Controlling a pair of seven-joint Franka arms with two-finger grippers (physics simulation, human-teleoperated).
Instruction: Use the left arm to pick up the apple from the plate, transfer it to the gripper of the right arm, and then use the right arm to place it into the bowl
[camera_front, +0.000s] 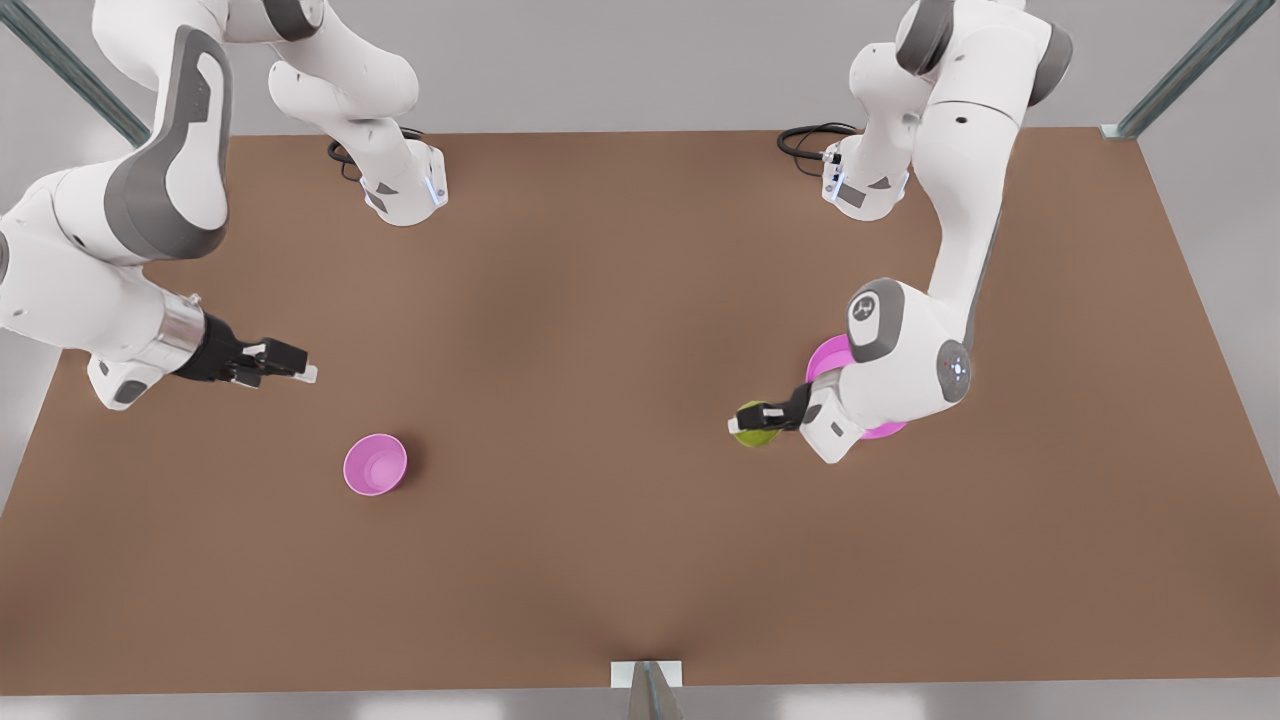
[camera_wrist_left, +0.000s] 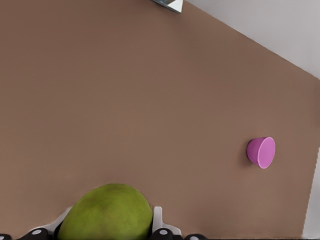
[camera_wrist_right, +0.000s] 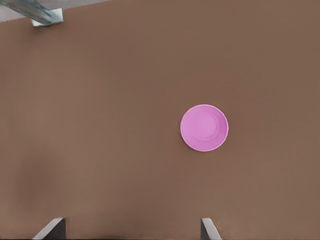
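Note:
In the front view the yellow-green apple is off the plate, just to the front view's left of it, held above the table. My left gripper is shut on it; in the left wrist view the apple sits between both fingers. The magenta plate lies mostly hidden under the left arm. The small pink bowl stands on the front view's left, also seen as the bowl and the bowl. My right gripper hovers up-left of the bowl, open, with its fingertips wide apart.
Both arm bases stand at the brown table's far edge with black cables. A metal bracket sits at the near edge. Bare tabletop stretches between the two grippers.

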